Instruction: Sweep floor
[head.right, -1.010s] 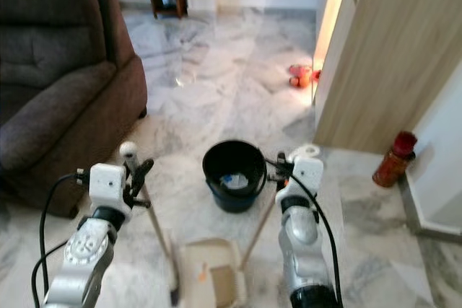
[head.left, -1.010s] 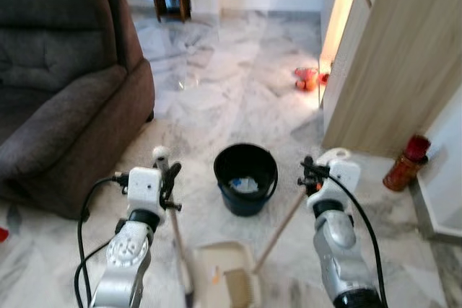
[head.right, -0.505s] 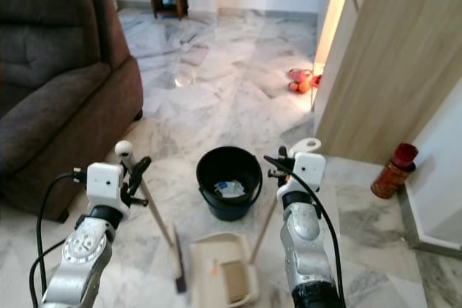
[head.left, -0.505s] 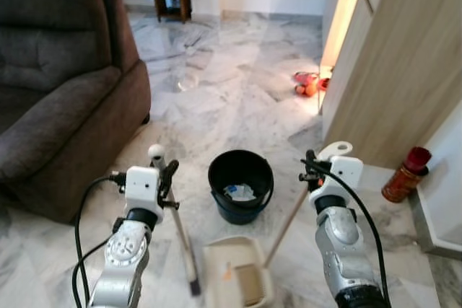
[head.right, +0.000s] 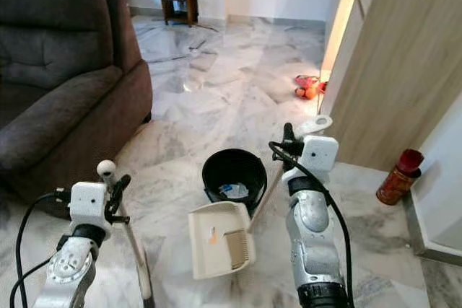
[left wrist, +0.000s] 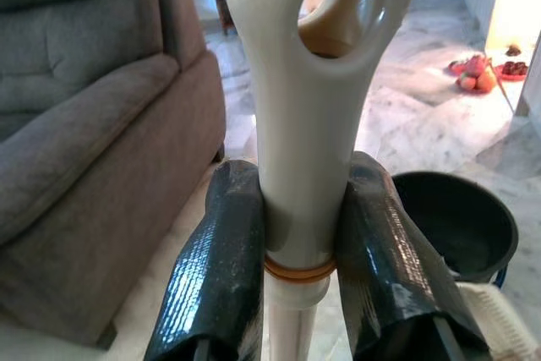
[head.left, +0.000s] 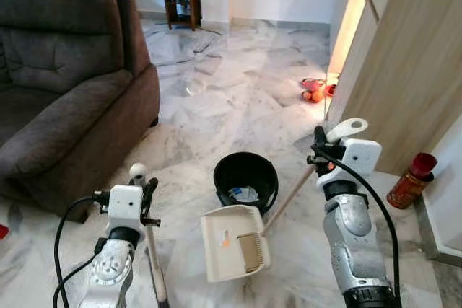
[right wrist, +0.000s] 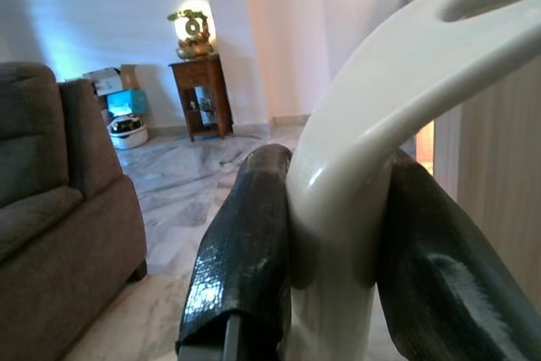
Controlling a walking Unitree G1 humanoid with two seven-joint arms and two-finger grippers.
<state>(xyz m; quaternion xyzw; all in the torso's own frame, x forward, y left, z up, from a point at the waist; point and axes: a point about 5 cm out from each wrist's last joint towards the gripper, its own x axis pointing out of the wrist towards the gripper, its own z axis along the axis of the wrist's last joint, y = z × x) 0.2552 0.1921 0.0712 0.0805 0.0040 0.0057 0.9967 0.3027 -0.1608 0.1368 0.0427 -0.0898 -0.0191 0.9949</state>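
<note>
The right gripper (head.left: 318, 151) is clamped on the top of the dustpan handle (head.left: 290, 198), both black fingers (right wrist: 245, 243) pressed against the cream grip, and the handle runs down and toward the robot's left to the dustpan (head.left: 232, 242). The pan hangs tilted just on the robot's side of the black bucket (head.left: 245, 180), its far edge close to the bucket's near rim, with a small orange scrap (head.left: 226, 234) on its tray. The bucket stands on the marble floor (head.left: 216, 99) roughly midway between the two arms and already holds some pale litter. The left gripper (head.left: 146, 196) is closed round the top of the broom handle (left wrist: 300, 166), which drops almost straight down toward the lower edge of the head views, well to the left of the pan. Emptying the pan looks like the step in hand: the bucket lies directly beyond it, so the right arm would have to carry it forward and tip it along the handle's line.
</note>
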